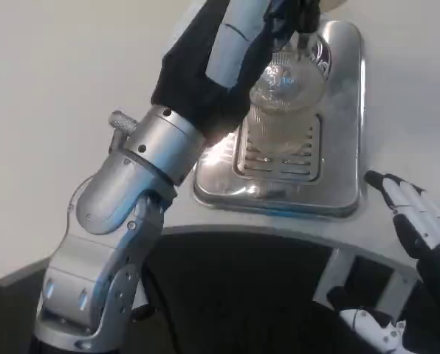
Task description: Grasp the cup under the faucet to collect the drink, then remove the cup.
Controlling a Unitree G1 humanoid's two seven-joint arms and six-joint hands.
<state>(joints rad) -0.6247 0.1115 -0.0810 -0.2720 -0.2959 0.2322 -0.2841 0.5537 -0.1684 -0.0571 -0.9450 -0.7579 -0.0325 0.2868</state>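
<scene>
Head view
Count: one cup (283,110), one tray (345,147), one faucet (303,26), two hands.
Cup: clear, ribbed, upright, long axis vertical, mouth up; on tray grate, under faucet.
Left hand (238,51): beside cup; grasp impossible to tell.
Right hand (419,221): released, fingers apart, right of tray.

We find no readable text, label, brand, number or sign anywhere. Drip tray (345,110) shows bare polished metal, reflections only. Cup (283,110) shows clear ribbed wall, no print we can make out. Left forearm (124,221) shows plain silver casing, no marking legible.
</scene>
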